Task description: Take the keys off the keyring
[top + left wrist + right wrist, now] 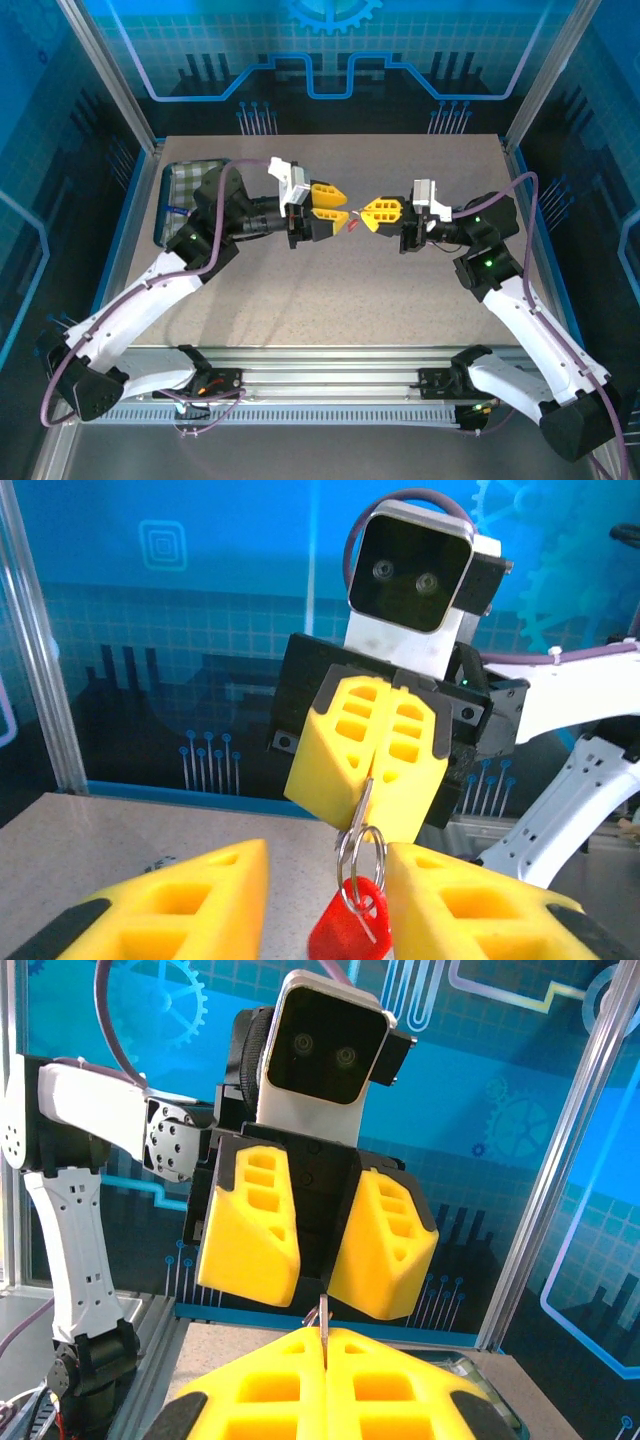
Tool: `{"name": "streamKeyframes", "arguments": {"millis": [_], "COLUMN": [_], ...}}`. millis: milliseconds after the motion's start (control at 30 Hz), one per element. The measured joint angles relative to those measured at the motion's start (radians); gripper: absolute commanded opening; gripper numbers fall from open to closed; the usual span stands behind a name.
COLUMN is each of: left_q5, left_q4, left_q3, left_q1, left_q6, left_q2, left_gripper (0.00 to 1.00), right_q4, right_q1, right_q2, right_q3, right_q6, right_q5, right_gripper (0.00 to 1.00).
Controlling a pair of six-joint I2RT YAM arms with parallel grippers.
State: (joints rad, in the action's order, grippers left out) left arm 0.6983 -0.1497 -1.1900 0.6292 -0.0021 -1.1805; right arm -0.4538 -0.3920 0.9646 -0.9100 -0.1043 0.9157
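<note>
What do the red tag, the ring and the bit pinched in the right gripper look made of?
The red tag: probably plastic, opaque glossy red with soft highlights. The ring: metal wire, bright silver, mirror glints, doubled coils like a split ring. The key in the shut right gripper: thin grey metal edge, dull sheen; too little shows to say more.

This is looking like a robotics lab cell rather than a home or shop. Aluminium frame posts (105,70) are boxing in a plain beige table (330,300), and blue backdrop panels (330,50) printed with gears and circuit lines are walling it on three sides. Two white and black robot arms (150,300) are standing on a slotted metal rail (330,385) at the near edge, with purple cables (60,370) looping from their bases.
</note>
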Motion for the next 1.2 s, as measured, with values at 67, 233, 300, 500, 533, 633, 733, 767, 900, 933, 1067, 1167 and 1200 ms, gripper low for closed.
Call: {"name": "streamKeyframes", "arguments": {"millis": [67, 233, 300, 500, 533, 633, 733, 767, 900, 933, 1067, 1167, 1200], "left_q5": [0.011, 0.03, 0.034, 0.041, 0.042, 0.046, 0.052, 0.052, 0.051, 0.051, 0.046, 0.041, 0.04], "left_q4": [0.008, 0.025, 0.032, 0.043, 0.046, 0.048, 0.047, 0.047, 0.048, 0.048, 0.048, 0.049, 0.051], "left_q3": [-0.009, -0.013, -0.014, -0.016, -0.019, -0.028, -0.032, -0.033, -0.034, -0.034, -0.034, -0.034, -0.034], "left_q1": [0.0, 0.0, 0.0, 0.0, 0.0, 0.0, 0.0, 0.0, 0.0, 0.0, 0.0, 0.0, 0.0], "left_q6": [0.0, 0.0, 0.001, 0.003, 0.003, 0.003, 0.004, 0.003, 0.003, 0.003, 0.0, -0.001, -0.004], "left_q2": [-0.009, -0.021, -0.025, -0.032, -0.034, -0.04, -0.043, -0.043, -0.045, -0.046, -0.049, -0.049, -0.05], "left_gripper": [0.3, 0.28, 0.24, 0.15, 0.11, 0.08, 0.0, 0.0, 0.0, 0.0, 0.0, 0.0, 0.0], "right_q4": [0.0, 0.0, 0.0, 0.0, 0.0, 0.0, 0.005, 0.009, 0.019, 0.02, 0.02, 0.013, 0.012], "right_q1": [0.0, 0.0, 0.0, 0.0, 0.0, 0.0, -0.001, -0.001, -0.002, -0.002, -0.003, -0.007, -0.007], "right_q2": [0.0, -0.003, -0.003, -0.004, -0.005, -0.01, -0.018, -0.021, -0.028, -0.03, -0.037, -0.051, -0.057], "right_q3": [0.0, 0.0, 0.0, 0.0, 0.0, 0.001, 0.001, 0.002, 0.003, 0.006, 0.014, 0.037, 0.044], "right_q6": [0.001, 0.007, 0.008, 0.008, 0.008, 0.012, 0.023, 0.027, 0.046, 0.053, 0.076, 0.096, 0.104], "right_q5": [-0.006, -0.022, -0.025, -0.026, -0.026, -0.029, -0.036, -0.039, -0.045, -0.048, -0.058, -0.075, -0.079], "right_gripper": [0.0, 0.0, 0.0, 0.0, 0.0, 0.0, 0.0, 0.0, 0.0, 0.0, 0.0, 0.0, 0.0]}}
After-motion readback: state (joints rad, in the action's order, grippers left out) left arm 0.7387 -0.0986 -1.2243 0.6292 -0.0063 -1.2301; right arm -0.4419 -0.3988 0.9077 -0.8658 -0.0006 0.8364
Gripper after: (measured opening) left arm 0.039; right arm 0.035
